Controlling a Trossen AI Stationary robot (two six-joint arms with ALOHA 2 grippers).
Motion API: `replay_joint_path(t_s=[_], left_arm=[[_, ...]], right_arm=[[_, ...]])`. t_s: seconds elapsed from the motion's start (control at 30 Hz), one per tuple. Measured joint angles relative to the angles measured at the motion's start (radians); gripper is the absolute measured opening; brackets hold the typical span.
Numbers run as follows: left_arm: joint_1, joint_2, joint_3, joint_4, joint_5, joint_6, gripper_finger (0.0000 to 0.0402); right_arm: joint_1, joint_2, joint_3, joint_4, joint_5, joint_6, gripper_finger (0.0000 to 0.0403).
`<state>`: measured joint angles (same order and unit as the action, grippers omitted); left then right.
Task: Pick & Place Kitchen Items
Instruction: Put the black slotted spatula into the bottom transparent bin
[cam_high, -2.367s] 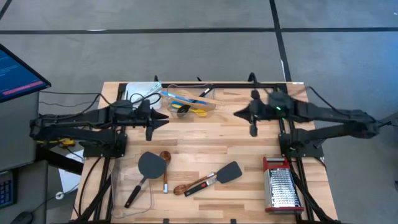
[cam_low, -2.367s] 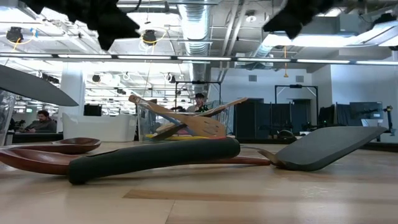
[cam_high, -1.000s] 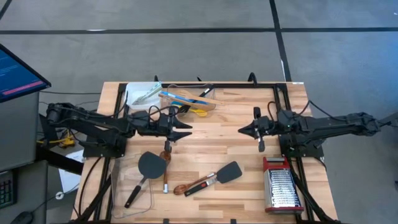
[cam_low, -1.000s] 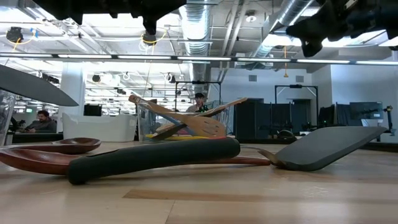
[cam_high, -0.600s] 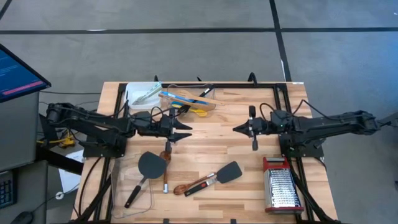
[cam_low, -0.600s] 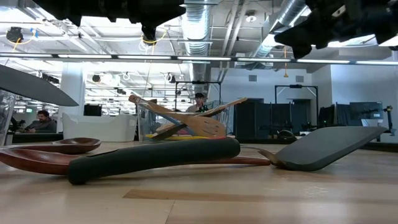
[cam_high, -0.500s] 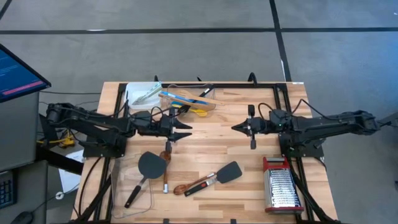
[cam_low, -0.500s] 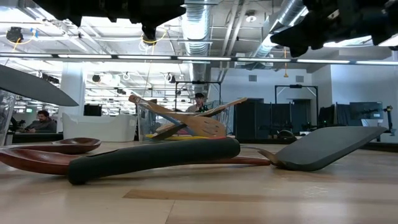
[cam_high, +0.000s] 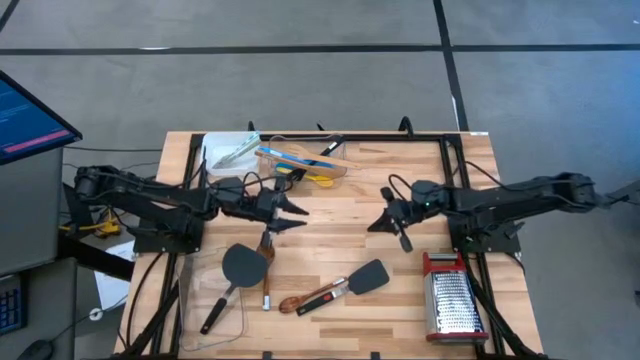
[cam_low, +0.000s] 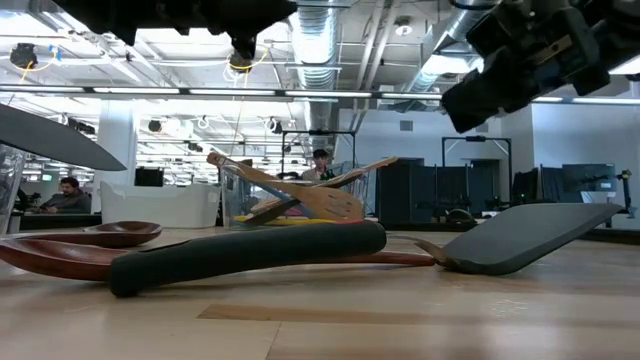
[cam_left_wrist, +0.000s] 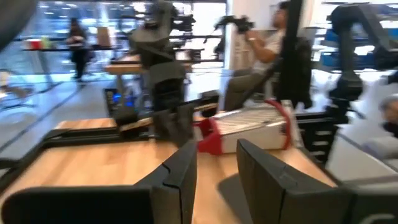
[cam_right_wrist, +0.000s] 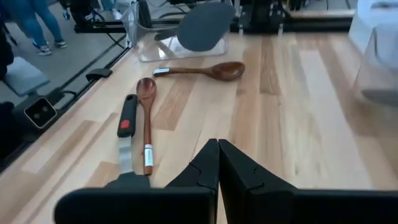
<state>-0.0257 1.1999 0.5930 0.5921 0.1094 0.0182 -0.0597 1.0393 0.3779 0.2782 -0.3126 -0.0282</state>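
left pincer (cam_high: 297, 217): open, mid-left over tabletop (cam_high: 340, 240) | right pincer (cam_high: 385, 222): closed, empty, frame centre above spatula (cam_high: 368, 277)

A robotics lab set up inside an open-plan office hall.

The wooden table (cam_high: 330, 250) stands on a smooth grey floor, framed by black metal rails with cables trailing off its edge and a lit monitor (cam_high: 30, 115) beside it. The low view looks into a large room with exposed ceiling ducts (cam_low: 320, 40), pipes and long strip lights, desks with dark screens (cam_low: 150, 177), and black rack frames. A seated person (cam_low: 68, 192) works at a far desk and another person (cam_low: 320, 162) stands farther back. The left wrist view shows more people (cam_left_wrist: 78, 37) among benches carrying similar dark robot arms (cam_left_wrist: 165, 43).
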Motion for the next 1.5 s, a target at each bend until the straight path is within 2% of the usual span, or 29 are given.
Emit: replay_joint_path(t_s=[0.2,0.33,0.47,0.57,0.8,0.93,1.07,1.17,1.3,1.4,1.5], left_arm=[[-0.052,0.000,0.000,0.012,0.014,-0.049,0.0099],[-0.102,0.036,0.000,0.062,-0.058,-0.101,0.0099],[-0.159,0.154,0.001,0.206,-0.105,-0.112,0.0099],[-0.198,0.266,0.035,0.348,-0.121,-0.153,0.0099],[-0.278,0.466,0.243,0.373,-0.132,-0.187,0.0099],[-0.336,0.523,0.337,0.294,-0.240,-0.189,0.0097],[-0.411,0.530,0.433,0.070,-0.444,-0.245,0.0080],[-0.475,0.530,0.499,-0.105,-0.551,-0.307,0.0060],[-0.540,0.530,0.549,-0.233,-0.619,-0.402,0.0029],[-0.557,0.530,0.571,-0.278,-0.627,-0.474,0.0007],[-0.558,0.538,0.595,-0.298,-0.628,-0.559,0.0002]], right_arm=[[0.000,0.031,0.000,0.007,-0.002,0.111,0.0000],[0.017,0.022,0.000,0.007,0.000,0.137,0.0000],[0.091,0.018,0.000,0.012,0.001,0.135,0.0000],[0.164,0.018,0.000,0.026,0.052,0.134,0.0000],[0.309,-0.013,0.014,0.045,0.130,0.131,0.0000],[0.364,-0.065,0.039,0.044,0.194,0.123,0.0000],[0.419,-0.127,0.045,0.038,0.282,0.103,0.0000],[0.460,-0.171,0.045,0.027,0.337,0.043,0.0000],[0.505,-0.219,0.045,0.027,0.406,0.021,0.0000],[0.530,-0.236,0.045,0.020,0.457,0.016,0.0000],[0.539,-0.237,0.045,0.016,0.495,-0.008,0.0000]])
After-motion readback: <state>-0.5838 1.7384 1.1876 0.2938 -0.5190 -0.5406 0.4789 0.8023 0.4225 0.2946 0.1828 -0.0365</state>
